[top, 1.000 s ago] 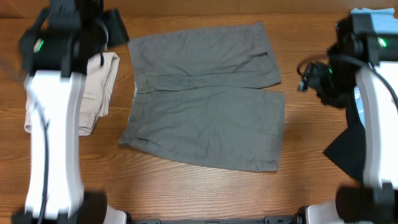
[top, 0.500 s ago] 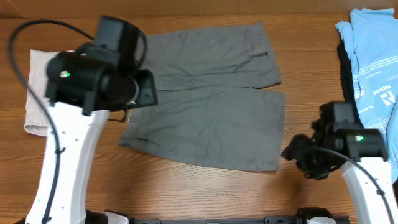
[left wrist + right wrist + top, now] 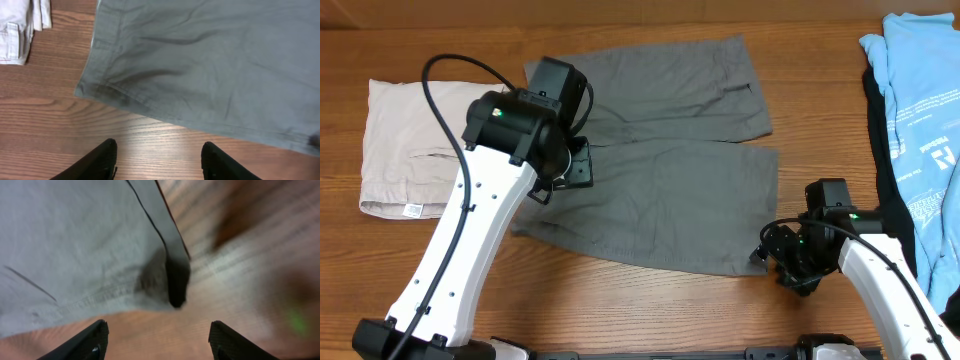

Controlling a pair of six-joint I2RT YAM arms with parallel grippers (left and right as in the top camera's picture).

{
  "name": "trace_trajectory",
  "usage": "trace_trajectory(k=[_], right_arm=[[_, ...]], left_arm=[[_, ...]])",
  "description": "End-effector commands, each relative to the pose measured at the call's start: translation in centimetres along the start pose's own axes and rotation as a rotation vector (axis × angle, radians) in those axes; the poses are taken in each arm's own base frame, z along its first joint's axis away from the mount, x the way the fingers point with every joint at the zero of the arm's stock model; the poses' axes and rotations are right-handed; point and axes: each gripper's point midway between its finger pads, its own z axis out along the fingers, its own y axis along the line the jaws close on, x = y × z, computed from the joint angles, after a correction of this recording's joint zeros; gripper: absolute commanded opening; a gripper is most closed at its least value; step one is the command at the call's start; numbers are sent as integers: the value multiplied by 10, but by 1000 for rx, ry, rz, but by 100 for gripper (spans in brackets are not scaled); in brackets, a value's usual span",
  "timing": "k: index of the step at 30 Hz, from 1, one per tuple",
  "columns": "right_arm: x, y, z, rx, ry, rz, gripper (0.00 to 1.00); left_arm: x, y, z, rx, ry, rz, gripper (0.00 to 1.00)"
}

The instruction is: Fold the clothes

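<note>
**Overhead.** Grey shorts lie flat and unfolded in the middle of the table. The waistband is at the left and both legs run to the right, one leg on the far side and one on the near side. The long axis of each leg goes left to right, and the hems point right. No fold has been made yet, so by my judgement all of the folding is still to do: probably leg over leg, then hem to waist. Beige shorts sit folded at the left, apart from the grey pair. A blue shirt is at the right edge. The left gripper is over the waist end. The right gripper is at the near right hem corner. The jaws can't be read from above.

**Left wrist.** The left gripper has its fingers spread with nothing between them. It hangs over bare wood just off the near waist corner of the grey shorts and isn't touching the cloth. An edge of the beige shorts shows at the upper left.

**Right wrist.** The right gripper is also spread and empty. The hem corner of the grey shorts lies just ahead of the fingers with a slight curl at its tip. Nothing is pinched yet. The view is blurred on the right.
</note>
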Motion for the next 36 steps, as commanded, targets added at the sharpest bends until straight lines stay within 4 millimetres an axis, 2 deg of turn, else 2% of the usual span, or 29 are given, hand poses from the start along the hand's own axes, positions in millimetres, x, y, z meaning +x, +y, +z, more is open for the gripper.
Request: trace_trajectory(k=[1, 8, 13, 19, 24, 27, 29, 32, 33, 36], right_arm=[[1, 0, 10, -9, 16, 44, 69], [-3, -2, 26, -24, 15, 62, 69], [-9, 2, 32, -39, 12, 58, 68], [-13, 5, 38, -44, 20, 65, 67], [-15, 4, 42, -39, 27, 68, 56], [-15, 4, 42, -39, 27, 69, 52], [-15, 4, 42, -39, 27, 68, 45], [-16, 5, 42, -41, 24, 67, 40], [-16, 5, 42, -41, 24, 67, 37], [-16, 5, 42, -41, 24, 67, 36]], left_arm=[[-4, 18, 12, -94, -22, -66, 58], [-5, 32, 35, -115, -12, -130, 59], [-5, 41, 43, -117, 5, -161, 59], [0, 43, 57, -120, 23, -171, 59], [5, 45, 65, -129, 38, -170, 60], [10, 51, 64, -128, 67, -190, 61], [12, 49, 65, -77, 97, -199, 60], [12, 47, 65, 13, 137, -215, 60], [12, 51, 65, 19, 141, -228, 60], [11, 65, 69, 20, 150, -273, 61]])
